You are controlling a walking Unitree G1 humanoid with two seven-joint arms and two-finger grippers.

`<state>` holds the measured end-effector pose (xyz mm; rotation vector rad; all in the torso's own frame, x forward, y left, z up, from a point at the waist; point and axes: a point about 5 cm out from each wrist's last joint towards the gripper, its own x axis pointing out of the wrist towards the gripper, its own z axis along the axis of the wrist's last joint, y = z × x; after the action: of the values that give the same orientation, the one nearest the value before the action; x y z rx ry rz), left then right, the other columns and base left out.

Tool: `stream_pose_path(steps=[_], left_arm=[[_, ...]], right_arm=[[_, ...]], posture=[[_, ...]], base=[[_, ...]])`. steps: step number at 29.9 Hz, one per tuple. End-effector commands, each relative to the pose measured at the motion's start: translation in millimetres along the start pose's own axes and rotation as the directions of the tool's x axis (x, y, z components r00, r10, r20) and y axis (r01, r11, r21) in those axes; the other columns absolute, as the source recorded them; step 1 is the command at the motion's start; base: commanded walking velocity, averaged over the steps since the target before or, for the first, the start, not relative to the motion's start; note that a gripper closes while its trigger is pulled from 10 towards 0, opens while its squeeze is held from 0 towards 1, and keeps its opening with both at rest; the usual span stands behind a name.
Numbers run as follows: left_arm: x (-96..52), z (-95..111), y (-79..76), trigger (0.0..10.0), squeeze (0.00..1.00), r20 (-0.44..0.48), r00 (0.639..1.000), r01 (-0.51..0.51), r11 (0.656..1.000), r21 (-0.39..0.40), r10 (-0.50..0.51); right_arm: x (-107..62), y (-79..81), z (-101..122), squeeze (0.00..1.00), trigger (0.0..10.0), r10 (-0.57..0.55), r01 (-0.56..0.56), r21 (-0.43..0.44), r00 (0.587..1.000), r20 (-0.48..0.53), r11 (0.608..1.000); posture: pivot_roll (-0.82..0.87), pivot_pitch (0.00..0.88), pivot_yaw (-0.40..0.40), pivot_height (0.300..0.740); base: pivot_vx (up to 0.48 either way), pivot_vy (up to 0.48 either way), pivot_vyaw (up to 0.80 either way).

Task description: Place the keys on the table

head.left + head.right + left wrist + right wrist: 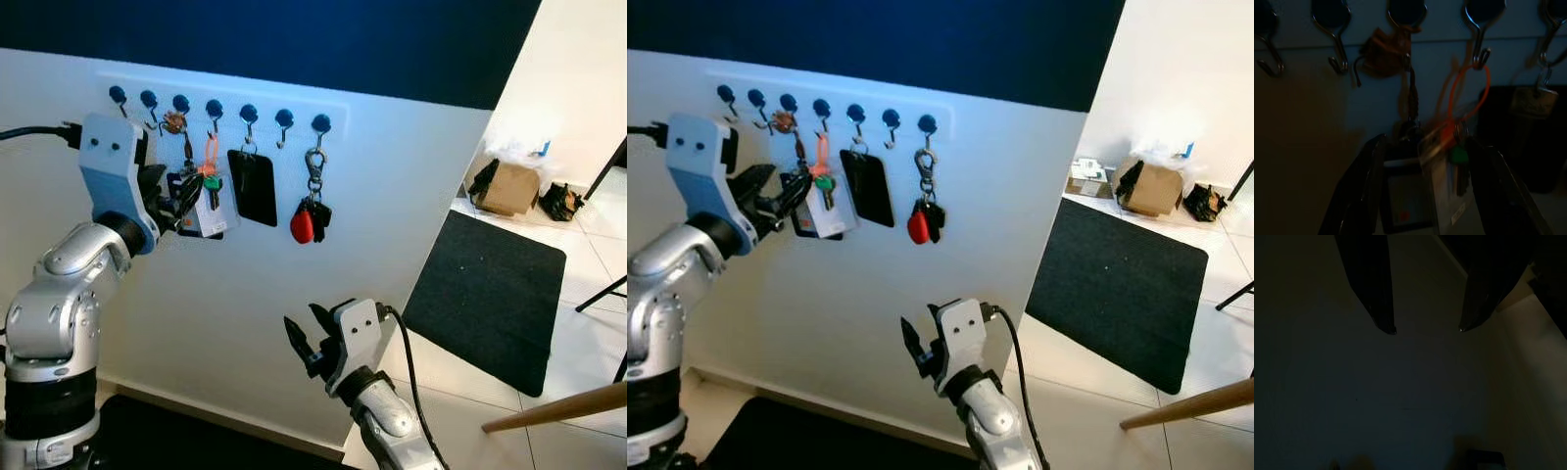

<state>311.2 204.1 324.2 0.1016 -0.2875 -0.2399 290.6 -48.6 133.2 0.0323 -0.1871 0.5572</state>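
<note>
Spread apart, the left gripper (183, 199) fingers (1366, 181) straddle the keys (1452, 152) hanging by an orange loop (210, 154) from a hook (215, 110) on the white wall rack (333, 106), beside a dark card tag (1400, 205); nothing is clamped. Lower down, the right gripper (307, 345) is parted and holds nothing, facing the wall. A red fob (302, 226) hangs further right.

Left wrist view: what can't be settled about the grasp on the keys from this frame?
- The left gripper has an open finger either side of the keys; contact is unreadable, since the picture is dark and blurred.
- The lower end of the black card holder is just inside the picture's edge.
- In the left eye view, the gripper's own body hides part of the bunch.
- The right gripper hangs idle.
</note>
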Motion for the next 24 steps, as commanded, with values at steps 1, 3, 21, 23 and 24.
stream_pose_path(steps=[1,3,21,23,24], left_arm=[[2.4,-1.5,-3.2,9.8,0.00,0.003,1.000,0.009,1.000,-0.006,-0.009],[2.9,-0.9,-3.6,9.8,0.00,0.006,1.000,0.011,1.000,-0.010,-0.011],[5.0,-7.2,-13.9,4.7,0.00,-0.009,0.999,0.047,0.999,-0.021,-0.048],[5.5,-7.2,-15.6,3.5,0.00,-0.009,0.999,0.052,0.998,-0.023,-0.052],[5.7,-7.0,-15.7,2.9,0.00,-0.009,0.999,0.052,0.998,-0.024,-0.053]], right_arm=[[-4.7,-1.0,-6.2,0.00,10.0,-0.013,0.013,0.015,1.000,-0.019,1.000],[-4.7,-0.9,-6.3,0.00,10.0,-0.013,0.013,0.015,1.000,-0.020,1.000],[-2.8,-0.2,-5.9,0.00,10.0,-0.011,0.011,0.017,1.000,-0.017,1.000],[-3.1,-0.2,-5.9,0.00,10.0,-0.012,0.012,0.018,1.000,-0.017,1.000],[-3.3,-0.2,-6.0,0.00,10.0,-0.012,0.012,0.018,1.000,-0.017,1.000]], posture=[[0.23,0.179,-0.017,0.740],[0.23,0.178,-0.018,0.740],[0.23,0.178,-0.019,0.740],[0.23,0.177,-0.019,0.740],[0.23,0.177,-0.018,0.740]], base=[[0.000,0.000,0.00],[0.000,0.000,0.00],[0.000,0.000,0.00],[0.000,0.000,0.00],[0.000,0.000,0.00]])
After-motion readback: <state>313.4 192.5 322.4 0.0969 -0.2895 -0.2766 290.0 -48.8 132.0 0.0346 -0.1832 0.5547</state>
